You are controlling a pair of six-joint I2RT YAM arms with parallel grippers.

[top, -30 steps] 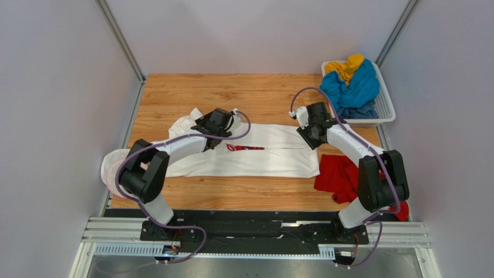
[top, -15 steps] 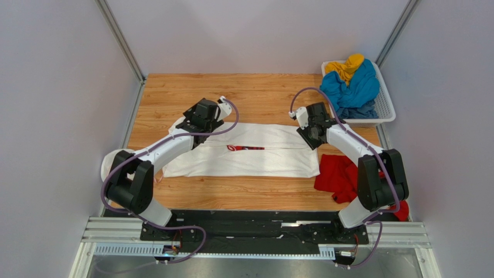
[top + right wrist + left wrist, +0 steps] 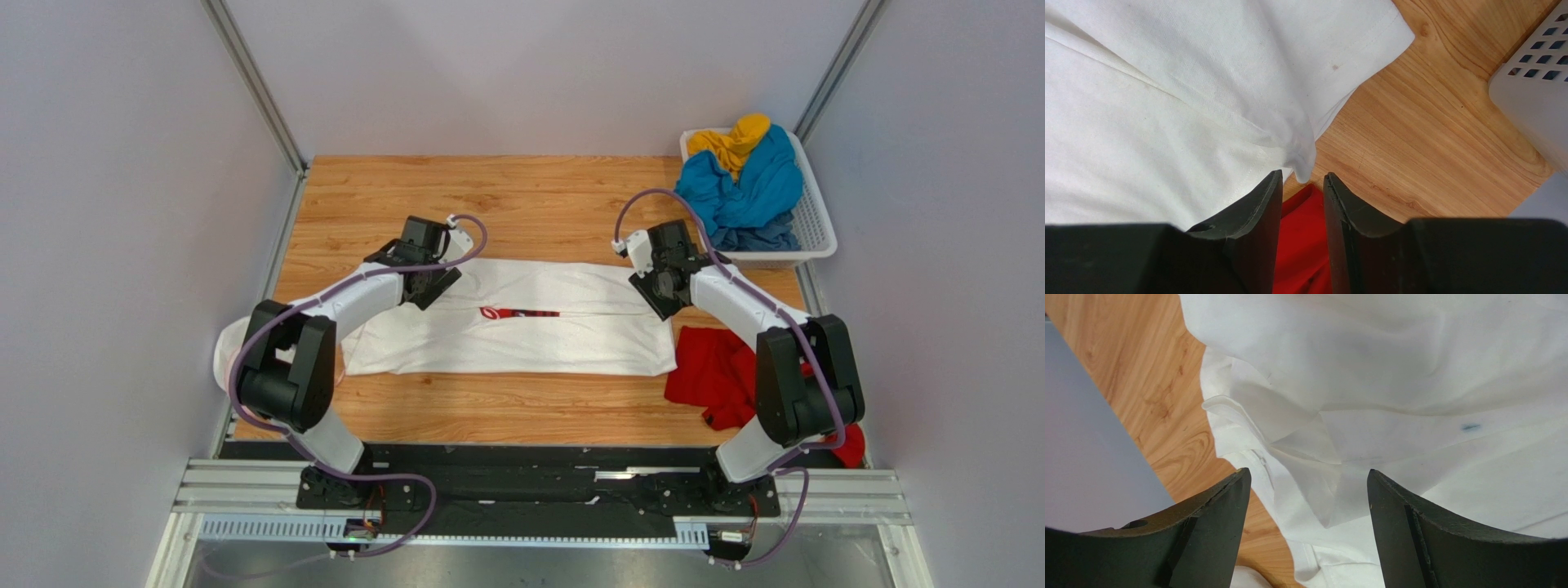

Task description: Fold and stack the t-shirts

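- Left hand (image 3: 427, 284) had shifted leftward, away from the red print (image 3: 519, 314), over the last second; right hand (image 3: 664, 294) had not moved.
- Left hand's fingers stood wide apart, gripping nothing, above rumpled sleeve folds at the left end of the white t-shirt (image 3: 552, 337).
- Right hand's fingers were nearly together, gripping nothing, near a raised fold at the shirt's right end.
- White t-shirt lay spread lengthwise across the worktop (image 3: 540, 202), between the two hands.
- Red t-shirt (image 3: 718, 368) lay crumpled just beside the white shirt's right end.
- Blue t-shirt (image 3: 742, 190) and yellow t-shirt (image 3: 732, 139) were heaped in the basket (image 3: 819, 233) at the far right corner.
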